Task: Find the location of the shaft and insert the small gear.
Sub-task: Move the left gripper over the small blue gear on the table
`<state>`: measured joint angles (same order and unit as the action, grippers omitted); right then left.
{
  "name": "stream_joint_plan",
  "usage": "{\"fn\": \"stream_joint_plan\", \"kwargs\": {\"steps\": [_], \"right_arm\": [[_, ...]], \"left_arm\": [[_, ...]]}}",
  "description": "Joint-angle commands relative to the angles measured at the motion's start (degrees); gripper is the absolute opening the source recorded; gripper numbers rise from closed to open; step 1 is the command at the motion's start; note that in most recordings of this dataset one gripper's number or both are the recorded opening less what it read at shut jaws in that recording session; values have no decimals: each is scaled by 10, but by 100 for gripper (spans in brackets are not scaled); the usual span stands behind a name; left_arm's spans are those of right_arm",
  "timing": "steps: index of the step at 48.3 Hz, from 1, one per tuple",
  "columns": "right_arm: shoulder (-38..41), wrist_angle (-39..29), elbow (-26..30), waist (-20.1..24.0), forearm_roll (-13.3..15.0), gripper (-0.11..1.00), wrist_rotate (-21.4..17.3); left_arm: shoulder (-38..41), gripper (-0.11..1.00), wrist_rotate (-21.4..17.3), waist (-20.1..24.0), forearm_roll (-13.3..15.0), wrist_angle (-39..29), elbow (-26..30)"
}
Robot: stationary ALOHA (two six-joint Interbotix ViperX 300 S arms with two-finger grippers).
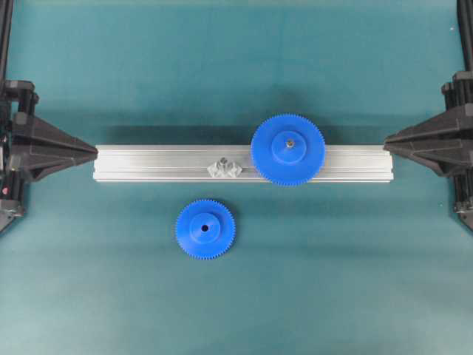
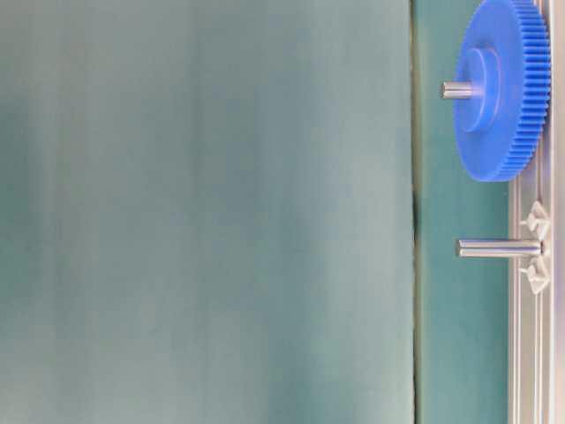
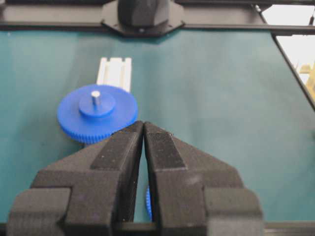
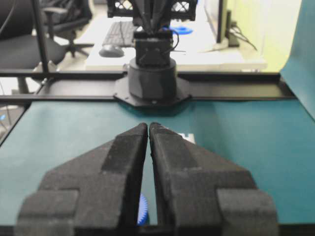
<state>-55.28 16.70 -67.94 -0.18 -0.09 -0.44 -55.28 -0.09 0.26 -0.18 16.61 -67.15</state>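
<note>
The small gear [image 1: 205,229] is lying flat on the teal counter [image 1: 332,281] nearest the lower edge of the overhead view, hub up with its centre hole showing, apart from everything else and just in front of the aluminium rail [image 1: 148,163]; the rail is stretching sideways across the middle of the counter; about midway along it the shaft [image 1: 226,166] is standing on its silvery faceted base, and the table-level view is showing it [image 2: 497,248] as a bare thin pin sticking out from the rail with nothing on it; to the right of the shaft along the rail, the larger blue gear [image 1: 287,149] is sitting on its own grey pin, overlapping the rail on both edges, close to the shaft's base though contact cannot be told; at the rail's two ends the claws are waiting, the left claw [image 1: 94,151] with its tip just at the left end and the right claw [image 1: 387,139] just at the right end, both pointing inward; each wrist view is showing the fingers [image 3: 123,147] pressed together at the tips with only a thin slit between them, pinching nothing; beyond the rail the counter is running on to the far edge.
</note>
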Motion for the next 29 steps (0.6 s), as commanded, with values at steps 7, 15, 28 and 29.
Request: {"fn": "stream_joint_plan", "kwargs": {"steps": [7,15,28,29], "right_arm": [[5,-60,14,0,-14,12,-11],[5,-179,36,0,-14,5,-29],[6,-292,47,-12,-13,5,-31],[6,-294,47,-14,-13,5,-31]], "left_arm": [[69,-1,41,-2,-7,-62,51],[127,-1,42,-26,-7,-102,76],[252,-1,46,-61,-7,-145,126],[262,-1,47,-61,-7,-145,130]]}}
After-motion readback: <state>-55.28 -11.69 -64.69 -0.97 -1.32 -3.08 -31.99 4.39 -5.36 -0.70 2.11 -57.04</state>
